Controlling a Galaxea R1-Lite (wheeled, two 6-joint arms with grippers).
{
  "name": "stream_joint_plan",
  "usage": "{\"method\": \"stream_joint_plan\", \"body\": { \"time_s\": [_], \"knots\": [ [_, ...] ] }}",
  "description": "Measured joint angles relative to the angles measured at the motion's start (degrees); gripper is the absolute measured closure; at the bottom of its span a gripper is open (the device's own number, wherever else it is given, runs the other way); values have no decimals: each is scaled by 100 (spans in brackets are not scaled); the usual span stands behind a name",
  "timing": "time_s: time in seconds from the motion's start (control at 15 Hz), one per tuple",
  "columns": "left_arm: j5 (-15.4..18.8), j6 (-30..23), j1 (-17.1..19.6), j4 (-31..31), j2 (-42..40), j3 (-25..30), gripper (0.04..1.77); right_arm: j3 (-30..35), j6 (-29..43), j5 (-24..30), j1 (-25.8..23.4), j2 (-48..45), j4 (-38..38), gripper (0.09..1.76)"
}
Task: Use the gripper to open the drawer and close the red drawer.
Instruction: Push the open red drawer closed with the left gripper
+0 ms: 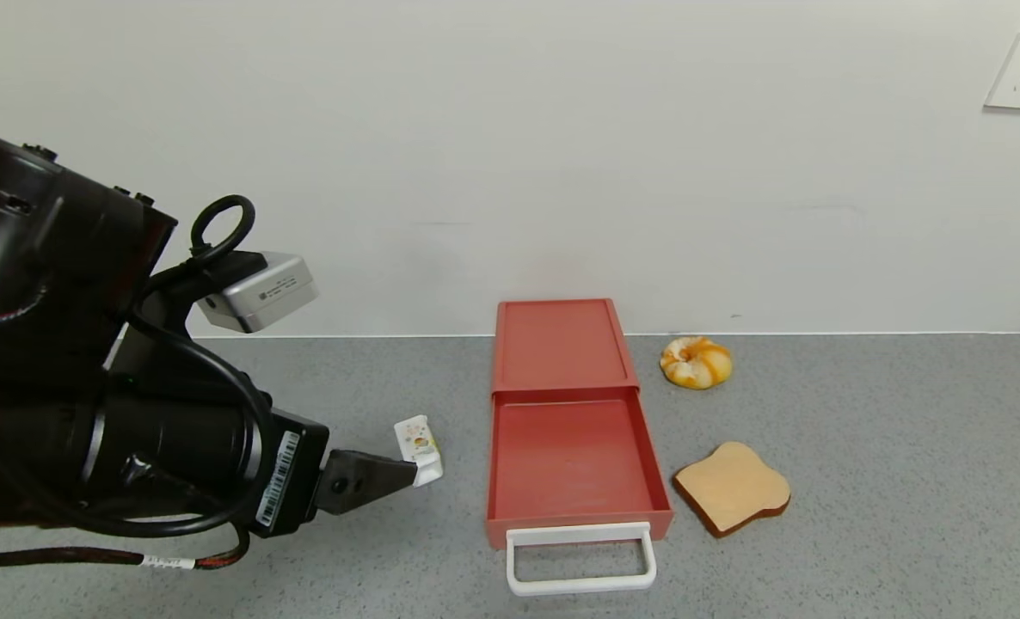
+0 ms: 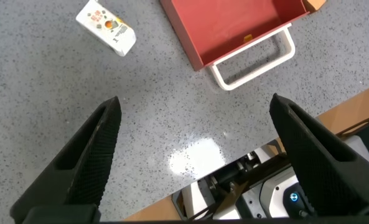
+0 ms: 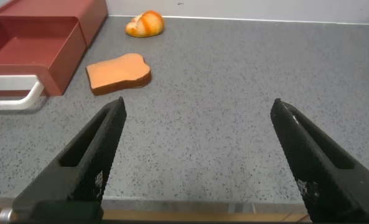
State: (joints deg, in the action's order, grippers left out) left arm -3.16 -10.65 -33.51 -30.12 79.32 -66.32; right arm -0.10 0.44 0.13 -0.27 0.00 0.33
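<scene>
The red drawer (image 1: 570, 460) stands pulled out of its low red box (image 1: 560, 344) at the table's middle, its white loop handle (image 1: 580, 559) toward me. The tray looks empty. My left gripper (image 1: 402, 473) hovers above the table to the left of the drawer, open and holding nothing. In the left wrist view its gripper (image 2: 195, 106) is spread wide over bare table, with the drawer (image 2: 234, 25) and handle (image 2: 256, 59) beyond it. My right gripper (image 3: 198, 104) is open over the table near the front edge, apart from the drawer (image 3: 28, 43) and its handle (image 3: 13, 93).
A small white carton (image 1: 418, 447) lies just beyond the left gripper's fingertips. A toast slice (image 1: 732, 487) and a round bun (image 1: 696, 362) lie right of the drawer. The wall runs behind the red box. The table's front edge (image 2: 172, 199) is close below the left gripper.
</scene>
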Motion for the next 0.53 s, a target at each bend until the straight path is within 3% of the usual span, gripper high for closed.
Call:
{"method": "stream_joint_plan", "body": {
  "time_s": [0.53],
  "knots": [
    [11, 10, 33, -2, -72, 4, 9, 0, -2, 2, 0, 0, 2, 14]
  ]
}}
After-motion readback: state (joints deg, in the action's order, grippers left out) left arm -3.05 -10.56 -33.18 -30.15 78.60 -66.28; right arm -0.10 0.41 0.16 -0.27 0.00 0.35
